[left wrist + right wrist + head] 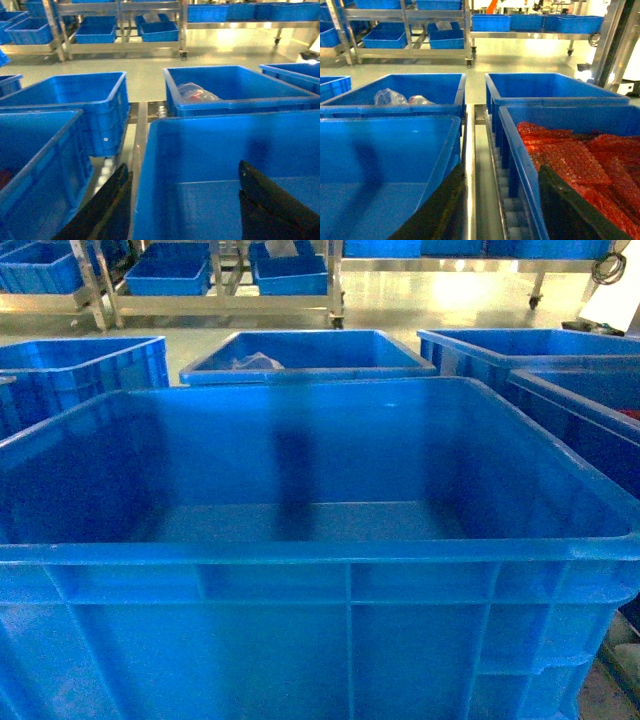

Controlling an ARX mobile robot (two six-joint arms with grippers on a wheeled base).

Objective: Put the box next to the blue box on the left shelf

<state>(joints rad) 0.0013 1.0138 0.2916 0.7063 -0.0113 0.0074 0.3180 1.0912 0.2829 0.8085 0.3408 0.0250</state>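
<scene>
1. The box (320, 540) fills the head view, empty, close in front of the robot.
2. The left gripper (185, 200) straddles its left wall, fingers spread; the right gripper (500, 205) straddles its right wall likewise. Whether either presses the rim, I cannot tell.
3. Just right of the right gripper sits a crate of red packaging (580, 160).
4. Shelving (220, 300) stands well beyond; delivery appears still ahead.

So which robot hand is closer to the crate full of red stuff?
Right. The right gripper hangs beside that crate of red stuff, one finger in front of its contents. The left gripper is at the box's left wall, across the whole box.
</scene>
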